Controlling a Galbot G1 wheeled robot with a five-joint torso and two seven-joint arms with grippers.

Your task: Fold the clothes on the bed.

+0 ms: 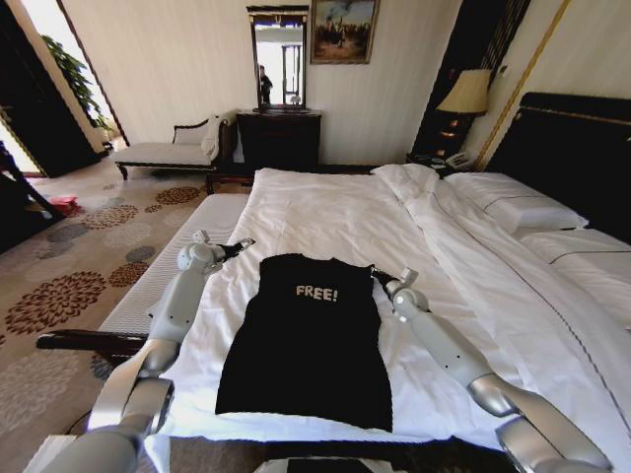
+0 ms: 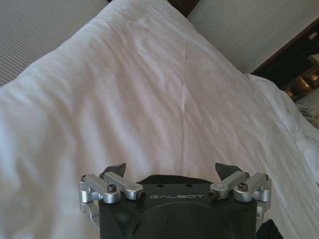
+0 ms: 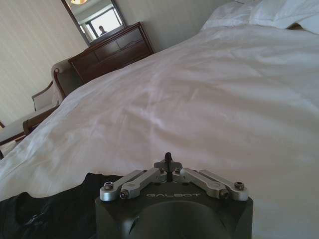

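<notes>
The black T-shirt point(image 1: 311, 340) with white "FREE!" lettering lies flat on the near part of the bed point(image 1: 325, 212), its sleeves tucked in so it forms a narrow rectangle. My left gripper point(image 1: 242, 243) hovers just left of the shirt's top left corner. The left wrist view shows this gripper point(image 2: 173, 169) open over white sheet, with a scrap of shirt point(image 2: 271, 230) at the edge. My right gripper point(image 1: 379, 275) sits at the shirt's top right corner. In its wrist view the right gripper point(image 3: 168, 158) is shut over the sheet, the shirt point(image 3: 50, 214) lying beside it.
Pillows point(image 1: 513, 202) and a rumpled duvet lie at the far right by the dark headboard point(image 1: 577, 148). A white-cushioned bench point(image 1: 163, 281) runs along the bed's left side. A chaise point(image 1: 168, 153), a dresser with mirror point(image 1: 279, 133) and a lamp point(image 1: 463, 94) stand by the far wall.
</notes>
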